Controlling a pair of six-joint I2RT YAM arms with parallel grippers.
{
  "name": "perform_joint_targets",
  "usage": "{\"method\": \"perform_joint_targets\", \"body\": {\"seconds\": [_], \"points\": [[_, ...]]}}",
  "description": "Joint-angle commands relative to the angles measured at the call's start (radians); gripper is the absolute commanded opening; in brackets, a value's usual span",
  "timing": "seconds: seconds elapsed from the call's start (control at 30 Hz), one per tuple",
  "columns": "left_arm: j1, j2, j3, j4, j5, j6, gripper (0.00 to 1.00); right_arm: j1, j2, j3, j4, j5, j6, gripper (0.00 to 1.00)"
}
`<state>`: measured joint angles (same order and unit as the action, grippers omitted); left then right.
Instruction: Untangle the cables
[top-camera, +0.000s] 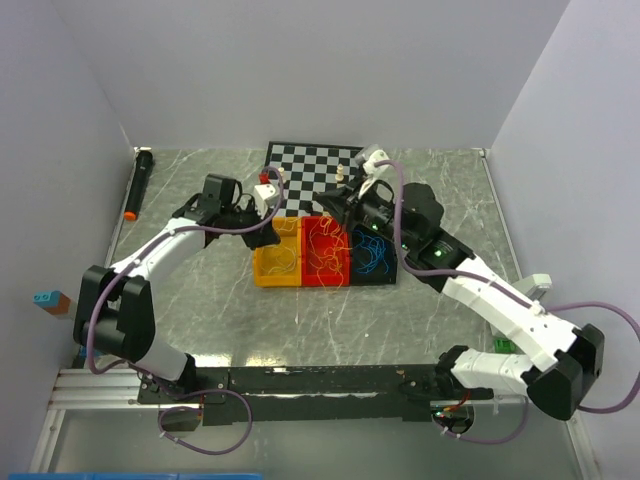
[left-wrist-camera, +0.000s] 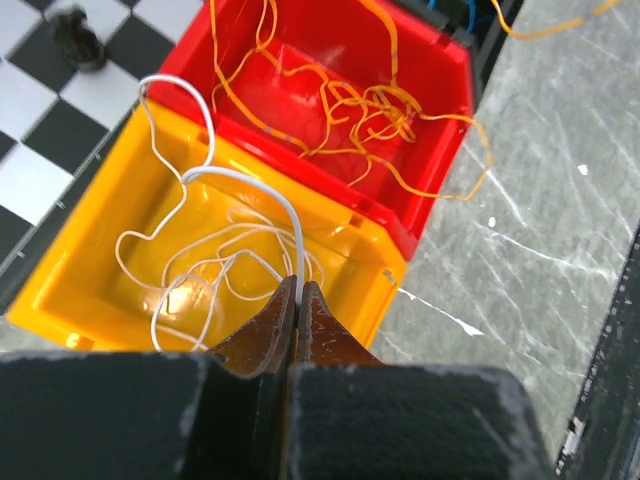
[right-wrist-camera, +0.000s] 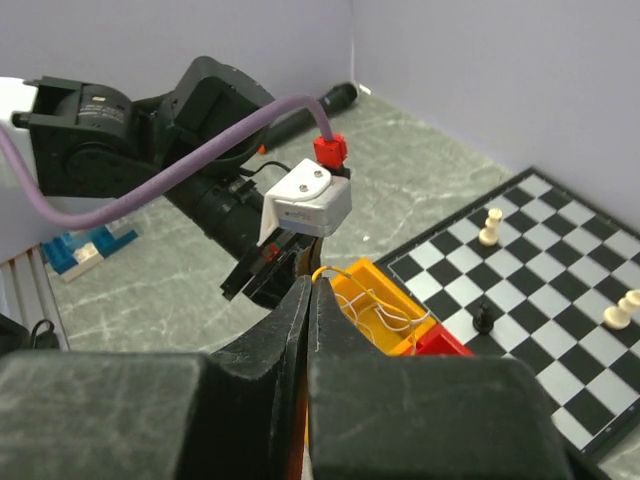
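Observation:
Three bins stand side by side. The yellow bin (top-camera: 262, 270) holds whitish cables, the red bin (top-camera: 312, 232) orange-yellow cables, and the dark bin blue cables (top-camera: 372, 258). My left gripper (top-camera: 268, 228) hangs over the yellow bin. In the left wrist view it (left-wrist-camera: 298, 287) is shut on a whitish cable (left-wrist-camera: 250, 178) that loops up from the yellow bin (left-wrist-camera: 110, 210). Orange-yellow cables (left-wrist-camera: 365, 110) lie tangled in the red bin (left-wrist-camera: 430, 70). My right gripper (top-camera: 335, 215) (right-wrist-camera: 313, 283) is shut on an orange-yellow cable (right-wrist-camera: 343, 270) that arches towards the yellow bin (right-wrist-camera: 372, 285).
A chessboard (top-camera: 320, 165) with a few pieces lies behind the bins. A black marker with an orange tip (top-camera: 140, 185) lies at the far left by the wall. A blue block (top-camera: 45, 297) sits at the left edge. The two grippers are close together.

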<state>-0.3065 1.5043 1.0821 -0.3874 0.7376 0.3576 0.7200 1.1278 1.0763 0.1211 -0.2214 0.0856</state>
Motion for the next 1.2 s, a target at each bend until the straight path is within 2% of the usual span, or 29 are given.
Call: {"method": "perform_joint_targets", "body": {"seconds": [0.0, 0.07, 0.23, 0.4, 0.53, 0.57, 0.6, 0.63, 0.9, 1.17], "points": [[0.003, -0.01, -0.072, 0.151, -0.013, -0.055, 0.05, -0.028, 0.035, -0.012, 0.098, -0.035, 0.042, 0.0], [0.003, -0.019, -0.106, 0.199, -0.067, -0.068, 0.15, -0.039, 0.053, -0.021, 0.114, -0.041, 0.055, 0.0], [0.003, -0.035, -0.14, 0.225, -0.095, -0.068, 0.17, -0.065, 0.107, -0.055, 0.15, -0.056, 0.094, 0.0], [0.003, -0.047, -0.133, 0.208, -0.084, -0.078, 0.27, -0.097, 0.18, -0.085, 0.207, -0.085, 0.152, 0.0], [0.003, -0.087, -0.125, 0.179, -0.063, -0.074, 0.44, -0.113, 0.242, -0.093, 0.236, -0.105, 0.19, 0.0], [0.003, -0.099, -0.126, 0.174, -0.058, -0.071, 0.55, -0.114, 0.254, -0.095, 0.241, -0.107, 0.195, 0.0], [0.003, -0.113, -0.122, 0.164, -0.055, -0.065, 0.87, -0.114, 0.268, -0.095, 0.242, -0.105, 0.2, 0.0], [0.003, -0.122, -0.116, 0.145, -0.049, -0.054, 0.97, -0.114, 0.279, -0.096, 0.242, -0.107, 0.203, 0.0], [0.035, -0.236, -0.068, 0.116, -0.026, -0.081, 0.97, -0.114, 0.356, -0.104, 0.239, -0.122, 0.22, 0.0], [0.081, -0.208, 0.07, 0.027, -0.007, -0.134, 0.97, -0.113, 0.23, -0.006, 0.155, -0.131, 0.157, 0.0]]}}
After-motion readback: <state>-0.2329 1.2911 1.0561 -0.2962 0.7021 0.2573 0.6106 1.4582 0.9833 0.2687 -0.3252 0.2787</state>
